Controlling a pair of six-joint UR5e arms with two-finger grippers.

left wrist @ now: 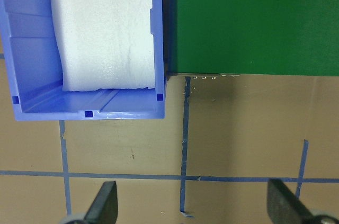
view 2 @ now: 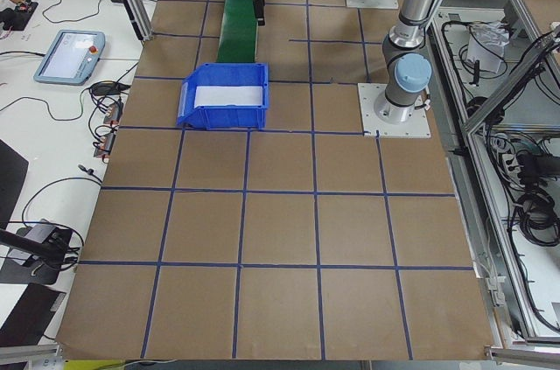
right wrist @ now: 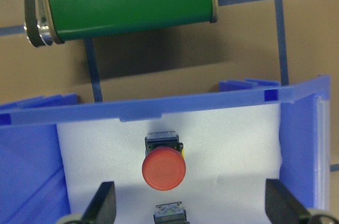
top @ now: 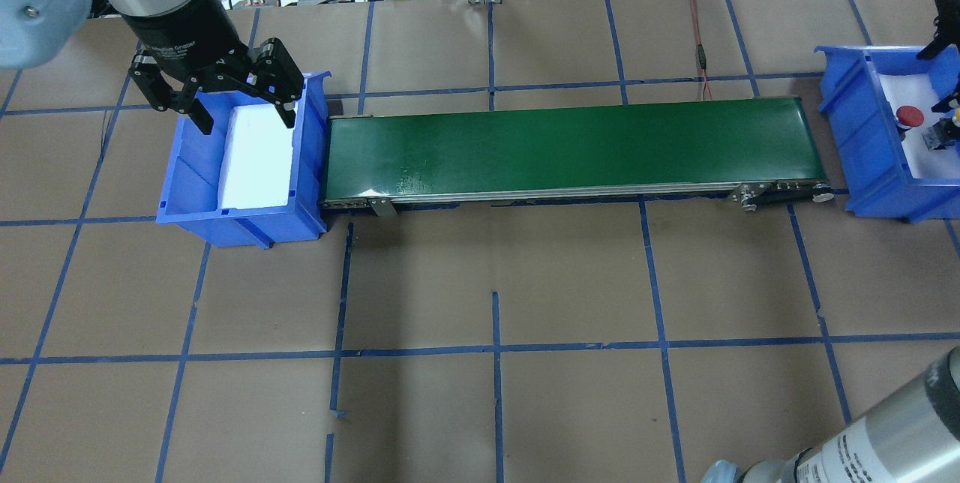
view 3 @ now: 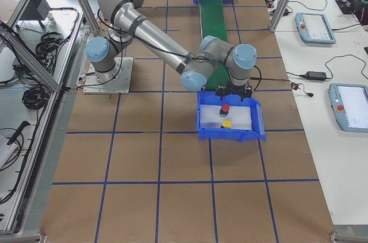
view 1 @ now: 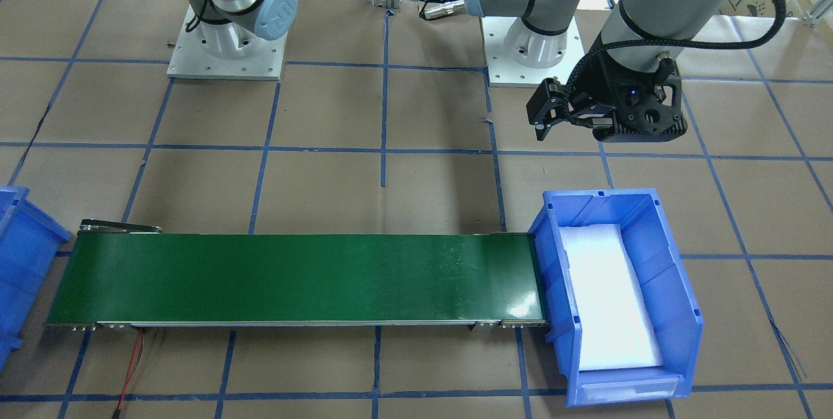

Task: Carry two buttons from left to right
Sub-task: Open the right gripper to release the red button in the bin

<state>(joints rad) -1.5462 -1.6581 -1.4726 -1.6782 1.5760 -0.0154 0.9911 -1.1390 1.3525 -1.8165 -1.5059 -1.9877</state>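
The red button (right wrist: 163, 167) and the yellow button (view 3: 226, 123) lie on white foam in the blue bin (view 3: 230, 132) at the robot's right end of the belt. The red button also shows in the overhead view (top: 910, 116). My right gripper (right wrist: 192, 205) is open and empty above this bin, with the red button between its fingers and below them. A second button's base (right wrist: 170, 214) shows at the bottom edge of the right wrist view. My left gripper (top: 244, 112) is open and empty, hovering high by the other blue bin (top: 187, 209), which holds only white foam (top: 259, 157).
A green conveyor belt (top: 570, 149) runs between the two bins. A red-black cable (top: 701, 48) lies behind the belt. The arm bases (view 1: 226, 48) stand on white plates on the brown, blue-taped table.
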